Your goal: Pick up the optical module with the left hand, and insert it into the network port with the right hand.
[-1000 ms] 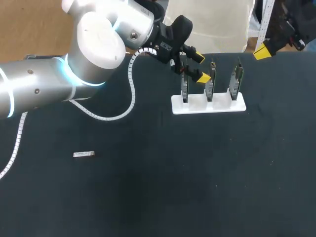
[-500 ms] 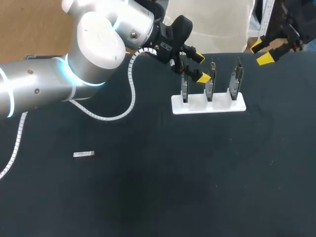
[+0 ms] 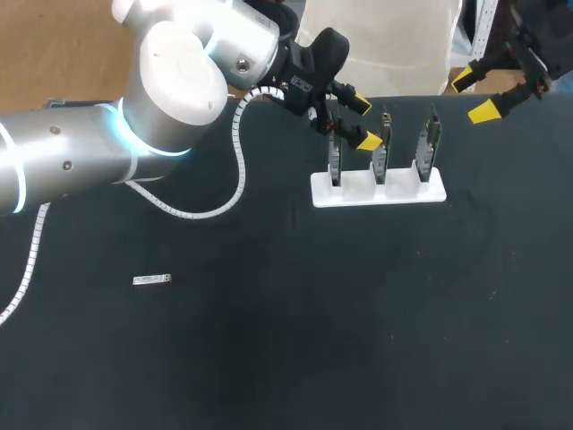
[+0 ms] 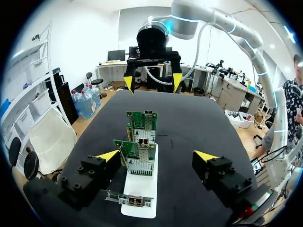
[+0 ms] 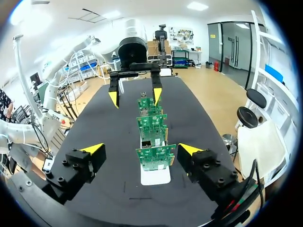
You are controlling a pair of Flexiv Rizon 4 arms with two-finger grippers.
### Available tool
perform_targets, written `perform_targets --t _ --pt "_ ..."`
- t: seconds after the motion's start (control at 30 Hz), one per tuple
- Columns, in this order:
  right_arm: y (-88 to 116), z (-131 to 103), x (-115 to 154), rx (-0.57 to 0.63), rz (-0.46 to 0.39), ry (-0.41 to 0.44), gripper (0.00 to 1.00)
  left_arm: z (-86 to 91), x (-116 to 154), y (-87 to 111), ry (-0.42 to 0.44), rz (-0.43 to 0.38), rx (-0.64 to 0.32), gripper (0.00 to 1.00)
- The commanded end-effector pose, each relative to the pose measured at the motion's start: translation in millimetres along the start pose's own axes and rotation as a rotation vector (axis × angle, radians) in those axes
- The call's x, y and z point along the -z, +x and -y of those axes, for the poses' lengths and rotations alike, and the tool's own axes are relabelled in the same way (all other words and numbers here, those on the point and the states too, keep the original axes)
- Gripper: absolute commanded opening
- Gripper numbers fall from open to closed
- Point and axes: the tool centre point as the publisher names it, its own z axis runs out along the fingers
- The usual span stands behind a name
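The optical module (image 3: 152,280), a small silver bar, lies alone on the black table (image 3: 269,340) at the left, far from both grippers. My left gripper (image 3: 362,122) hangs open and empty over the left end of the white stand (image 3: 378,189), which holds three upright green network cards (image 3: 382,143). My right gripper (image 3: 474,97) is open and empty beyond the stand's right end, near the table's far edge. In the left wrist view the cards (image 4: 138,155) stand ahead of my open left gripper (image 4: 157,156), with the right gripper (image 4: 152,83) facing it. The right gripper (image 5: 141,149) in its own view faces the cards (image 5: 155,158).
My left arm's thick silver links (image 3: 170,81) and its white coiled cable (image 3: 235,184) reach over the table's back left. A white bag (image 3: 376,45) stands behind the table's far edge.
My right gripper's fingers have spread from shut to wide open near the far edge. The left arm, the stand and the module have stayed put.
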Motion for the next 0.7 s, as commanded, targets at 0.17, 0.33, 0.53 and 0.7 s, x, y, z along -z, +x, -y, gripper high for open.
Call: perform_targets --t 0.17,0.33,0.53,0.7 --pt "0.1 -2.5 -0.3 0.001 0.0 0.006 1.0 -2.2 3.3 -6.2 -0.013 0.005 -0.008 1.0" --pt "0.1 -2.5 -0.3 0.001 0.0 0.006 1.0 -2.5 9.6 -13.5 -0.029 0.011 -0.024 1.0" --pt "0.1 -2.5 -0.3 0.001 0.0 0.006 1.0 -2.3 31.8 -26.7 -0.069 0.029 -0.063 1.0" --pt "0.1 -2.5 -0.3 0.001 0.0 0.006 1.0 -1.3 66.2 -40.8 -0.141 0.049 -0.117 1.0"
